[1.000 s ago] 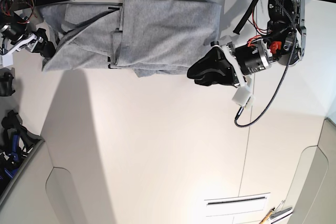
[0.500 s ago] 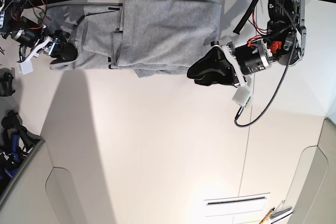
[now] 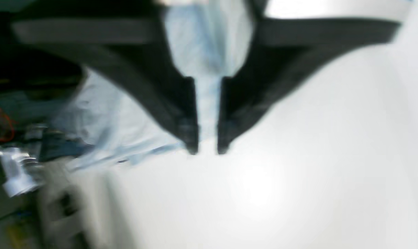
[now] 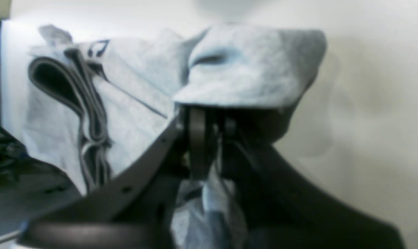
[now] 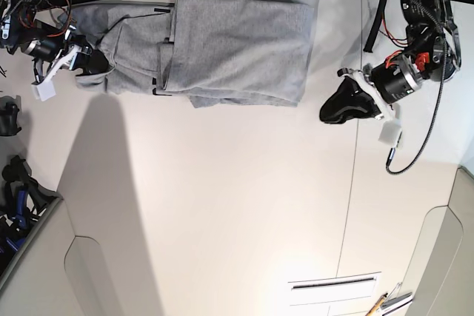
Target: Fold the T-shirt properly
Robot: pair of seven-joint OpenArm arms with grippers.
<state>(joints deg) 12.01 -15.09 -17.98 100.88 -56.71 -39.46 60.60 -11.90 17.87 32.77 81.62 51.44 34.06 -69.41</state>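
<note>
The grey T-shirt [image 5: 237,42] lies spread along the table's far edge, its left end bunched up. My right gripper [image 5: 95,64] is shut on that left end; in the right wrist view the T-shirt [image 4: 257,65] drapes over the closed gripper [image 4: 209,119], with folded layers and a bit of black lettering to the left. My left gripper [image 5: 327,111] hovers over bare table just right of the shirt's right edge, apart from it. In the blurred left wrist view this gripper [image 3: 207,150] is empty, with a narrow gap between the fingers, and the shirt [image 3: 101,117] lies beyond it.
The white table [image 5: 222,205] has a seam [image 5: 352,197] running down its right part. A black cable [image 5: 415,146] loops below the left arm. Dark equipment [image 5: 15,197] stands off the table's left edge. A metal strip [image 5: 333,283] lies near the front.
My left gripper has pulled back to the right from the shirt's right edge. My right gripper has closed on the shirt's left end.
</note>
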